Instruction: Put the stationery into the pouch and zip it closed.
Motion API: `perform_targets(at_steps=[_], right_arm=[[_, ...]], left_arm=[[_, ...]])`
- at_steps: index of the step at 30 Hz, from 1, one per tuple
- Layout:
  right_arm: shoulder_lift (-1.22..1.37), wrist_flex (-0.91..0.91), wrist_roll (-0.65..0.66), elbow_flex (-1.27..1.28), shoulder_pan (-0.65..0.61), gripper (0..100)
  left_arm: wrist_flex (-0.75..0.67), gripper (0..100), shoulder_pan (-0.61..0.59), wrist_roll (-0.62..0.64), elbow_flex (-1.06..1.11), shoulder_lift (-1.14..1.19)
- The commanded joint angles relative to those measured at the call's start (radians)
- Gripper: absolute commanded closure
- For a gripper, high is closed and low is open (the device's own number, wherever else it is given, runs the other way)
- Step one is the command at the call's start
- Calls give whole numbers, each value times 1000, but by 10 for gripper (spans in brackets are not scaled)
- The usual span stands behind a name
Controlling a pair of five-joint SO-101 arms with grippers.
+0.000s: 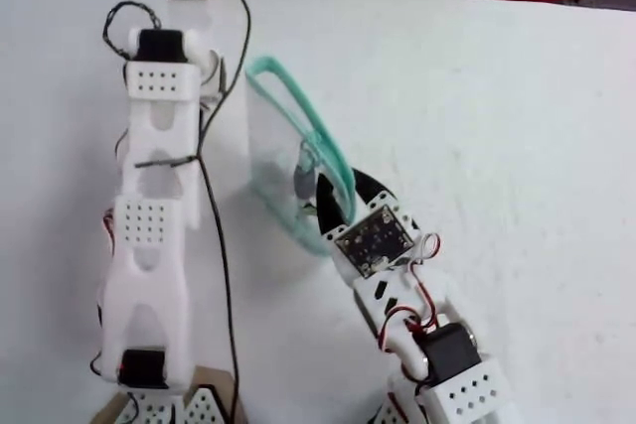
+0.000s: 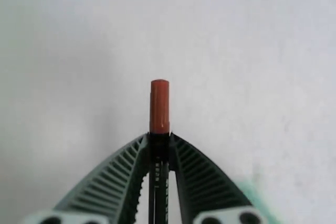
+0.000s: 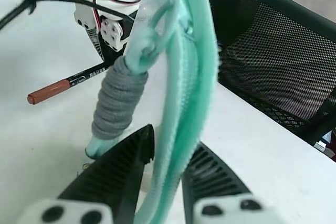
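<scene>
Two claws are engaged. Left claw (image 2: 159, 142) is closed on the pencil (image 2: 159, 106), long axis projecting straight past its tips. Right claw (image 3: 169, 141) pinches the pouch (image 3: 186, 72) rim, holding it upright on the bench (image 1: 497, 96). Pencil sits just beside the pouch wall, outside the mouth.

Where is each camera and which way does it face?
High view: fixed above the table, looking down on both arms and pouch.
Left wrist view: on the left wrist, along the left hand, shut on a pencil.
Right wrist view: on the right wrist, past the right hand, shut on the pouch.
Both wrist views show the pencil.
</scene>
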Motion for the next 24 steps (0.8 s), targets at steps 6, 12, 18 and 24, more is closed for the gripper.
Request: perform_targets(at_steps=[6,12,18,24], right_arm=[[7,2,3,29,8,978],[7,2,3,29,8,978],[7,2,3,29,8,978],[7,2,3,29,8,978]], left_arm=[[-49,976,116,0,664,-621],[-324,976,102,0,1094,-915],[-661,976,142,0,1568,-1345],[-925,978,154,-83,1820,-1696]])
